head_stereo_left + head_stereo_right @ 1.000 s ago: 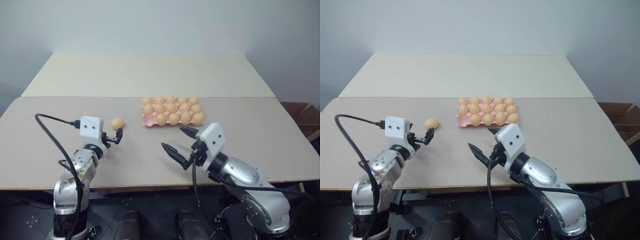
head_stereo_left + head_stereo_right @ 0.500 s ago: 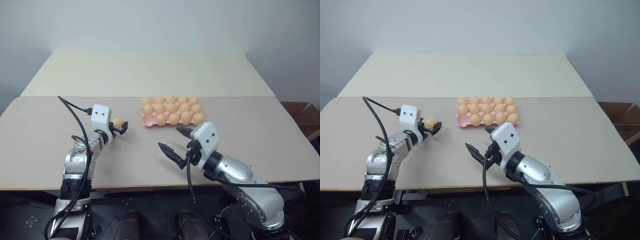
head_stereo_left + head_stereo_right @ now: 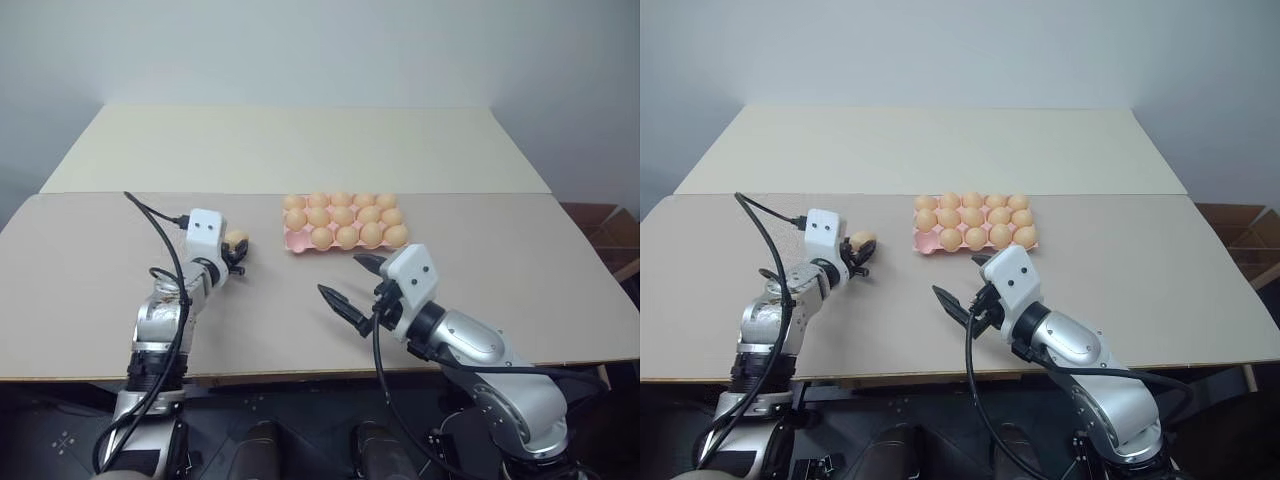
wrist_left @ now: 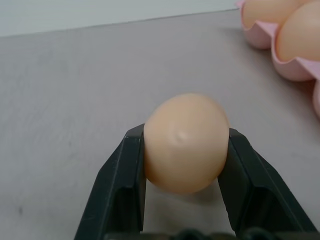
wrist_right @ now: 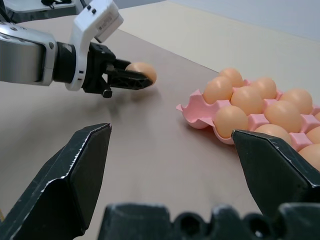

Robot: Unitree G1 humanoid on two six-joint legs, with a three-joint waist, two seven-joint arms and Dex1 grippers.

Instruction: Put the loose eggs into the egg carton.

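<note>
Near table (image 3: 560, 290): a wide, pale grey-beige top, matte, running the full width of the head views.
Far table (image 3: 300, 150): a lighter, cream top set just behind the near one; a straight seam runs between them.
Wall (image 3: 320, 50): plain and pale grey, behind the far table.
Cardboard box (image 3: 610, 235): brown, open-topped, off the near table's right end.

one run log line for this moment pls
left gripper: shut on smooth orange-tan loose egg | right gripper: open, idle | pink moulded egg carton: one cup free
</note>
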